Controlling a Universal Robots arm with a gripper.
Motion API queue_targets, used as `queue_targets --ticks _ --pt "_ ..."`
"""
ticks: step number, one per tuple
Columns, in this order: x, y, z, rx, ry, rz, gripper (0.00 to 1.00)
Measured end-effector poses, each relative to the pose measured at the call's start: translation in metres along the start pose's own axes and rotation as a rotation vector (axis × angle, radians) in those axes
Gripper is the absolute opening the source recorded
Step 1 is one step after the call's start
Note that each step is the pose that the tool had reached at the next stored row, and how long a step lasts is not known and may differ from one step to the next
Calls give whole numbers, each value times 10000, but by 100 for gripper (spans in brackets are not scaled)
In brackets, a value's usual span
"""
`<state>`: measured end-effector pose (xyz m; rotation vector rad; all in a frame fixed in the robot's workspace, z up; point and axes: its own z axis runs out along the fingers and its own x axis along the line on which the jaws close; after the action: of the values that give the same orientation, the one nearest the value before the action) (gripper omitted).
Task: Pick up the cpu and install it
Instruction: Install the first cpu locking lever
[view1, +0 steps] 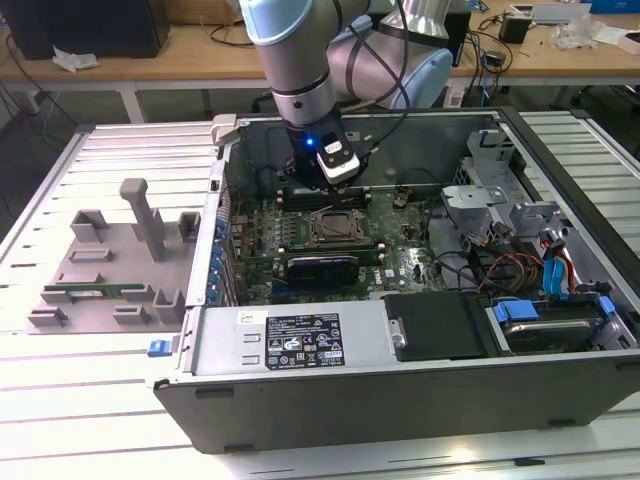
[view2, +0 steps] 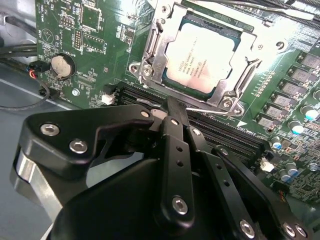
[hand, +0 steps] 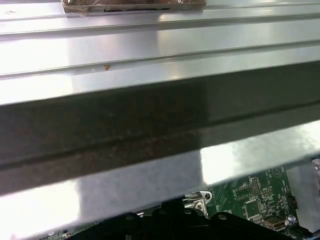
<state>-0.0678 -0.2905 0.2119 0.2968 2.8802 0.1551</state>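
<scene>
Grey moulded parts tray (view1: 110, 262): lying on the slatted metal bench (view1: 60, 400) at the exterior view's left, carrying a long narrow green memory stick (view1: 92, 292) in one slot; I am seeing no chip in its other pockets.
Open black computer case (view1: 400, 380): sitting right of the tray, holding the green motherboard (view1: 400, 255), a silver-grey power supply and bundled cables toward the exterior view's right.
Cpu, flat square chip with silver-grey metal top (view2: 204, 58): already sitting inside the square metal socket frame (view2: 150, 60) in the second wrist view, level and unheld.
Black gripper (view2: 172, 107): hovering just above the board beside the socket, fingers pressed together and pinching the socket's thin retaining lever.
Step in hand: seemingly the finish of the install, with the chip placed and released.
Next move calls for: a judgement only, moving the thin retaining lever (view2: 210, 111) to lock the chip in.
</scene>
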Motion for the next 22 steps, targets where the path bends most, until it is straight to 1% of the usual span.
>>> queue_targets --ticks 3,8,14,19,22 --pt "12 25 1 1 -1 8 11" --pt "40 25 2 11 -9 59 11" --pt "56 19 28 31 -20 138 11" --pt "66 14 67 87 -53 378 11" --pt "69 14 77 112 -66 480 11"
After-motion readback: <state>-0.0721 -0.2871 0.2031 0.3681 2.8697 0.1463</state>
